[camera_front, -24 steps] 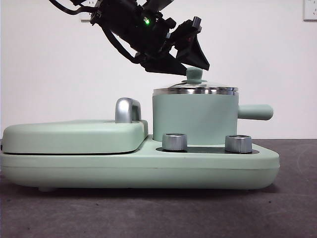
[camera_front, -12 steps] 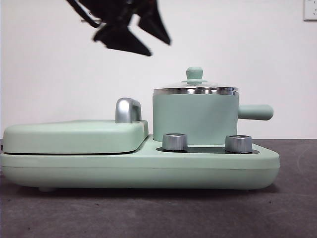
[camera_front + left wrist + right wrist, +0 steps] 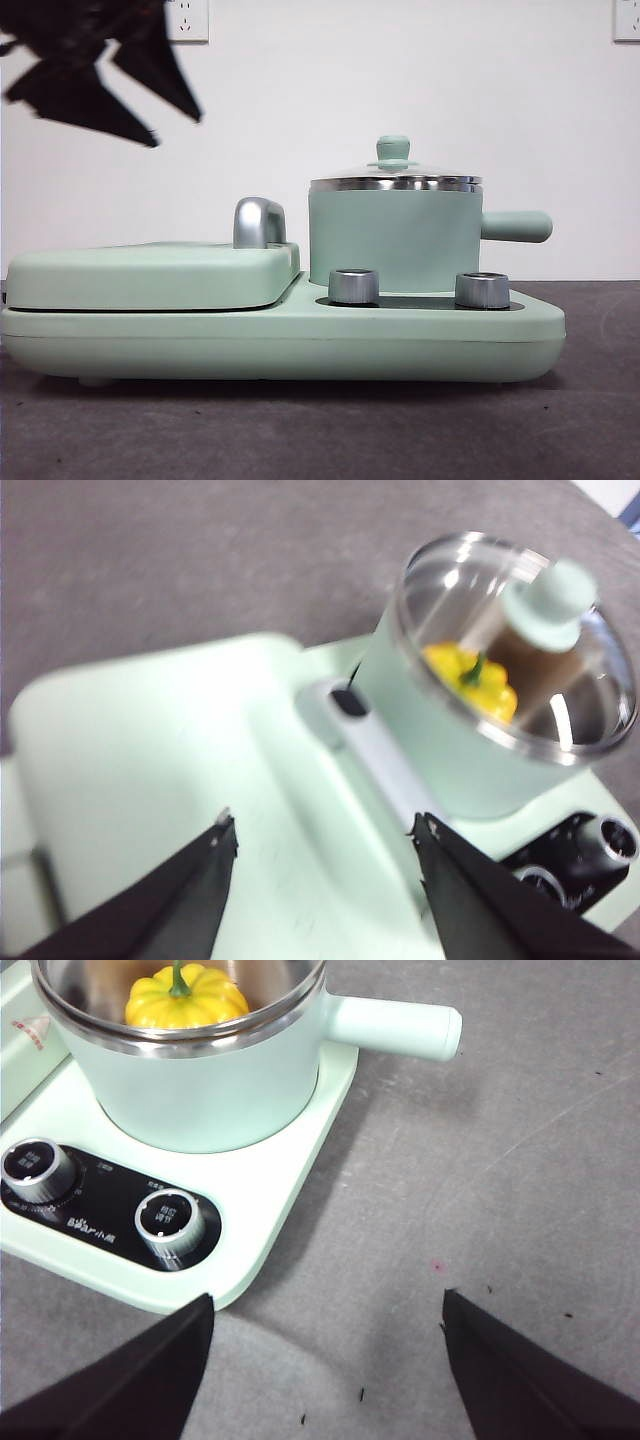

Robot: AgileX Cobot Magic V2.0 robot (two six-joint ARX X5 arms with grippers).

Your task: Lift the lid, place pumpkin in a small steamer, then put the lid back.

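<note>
- Front view: the left gripper [image 3: 150, 115] hangs high at about ten o'clock from the small steamer [image 3: 392, 238], a blurred dark shape against the white wall, its two black jaws spread apart with nothing between them.
- Left wrist view: the same open jaws frame the flat mint-green griddle cover [image 3: 180, 770] and its steel handle [image 3: 375, 755], with the pot beyond them.
- Right wrist view: the right gripper [image 3: 325, 1345] waits over grey tabletop [image 3: 500, 1160] just off the appliance's corner, jaws wide apart and empty.
- Seated on the steamer's steel rim, the lid [image 3: 394, 178] rests level, its mint-green knob [image 3: 393, 150] upright at twelve o'clock.
- Seen through the glass in the left wrist view, the pumpkin [image 3: 472, 678] lies inside the pot, yellow with a green stem; the right wrist view also shows it [image 3: 187, 997] low in the steel interior.
- A straight side handle [image 3: 515, 226] points to three o'clock in the front view.
- Two steel dials [image 3: 353, 286] sit on the black panel of the mint-green base [image 3: 280, 345], directly in front of the steamer.
</note>
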